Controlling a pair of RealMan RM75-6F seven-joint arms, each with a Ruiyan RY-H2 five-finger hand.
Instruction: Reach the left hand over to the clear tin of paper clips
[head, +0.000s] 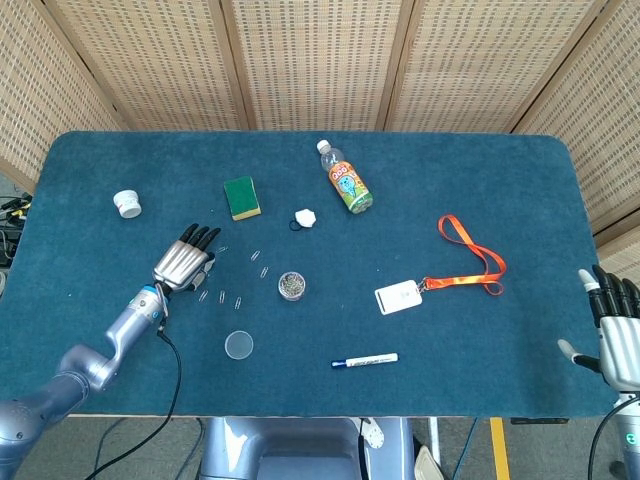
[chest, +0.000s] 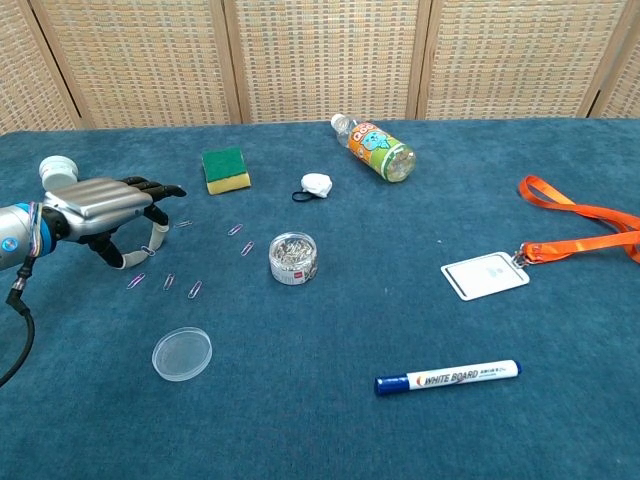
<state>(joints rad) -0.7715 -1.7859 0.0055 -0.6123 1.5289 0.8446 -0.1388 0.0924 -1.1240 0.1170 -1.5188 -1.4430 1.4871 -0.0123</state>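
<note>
The clear tin of paper clips (head: 291, 285) (chest: 293, 258) stands uncovered near the middle of the blue table, full of silver clips. Its clear lid (head: 239, 345) (chest: 182, 353) lies flat in front of it to the left. My left hand (head: 183, 263) (chest: 105, 204) rests palm down well left of the tin, thumb and index finger curled down to the cloth, the other fingers stretched out, holding nothing. Loose paper clips (chest: 168, 282) lie scattered on the cloth under and beside that hand. My right hand (head: 617, 335) waits at the table's right edge, fingers spread and empty; the chest view does not show it.
A green and yellow sponge (chest: 226, 168), a white clip (chest: 315, 185) and a lying drink bottle (chest: 378, 147) sit behind the tin. A white cap (head: 127, 204) is far left. An orange lanyard (chest: 577, 228) with badge (chest: 485, 275) and a whiteboard marker (chest: 448, 377) lie to the right.
</note>
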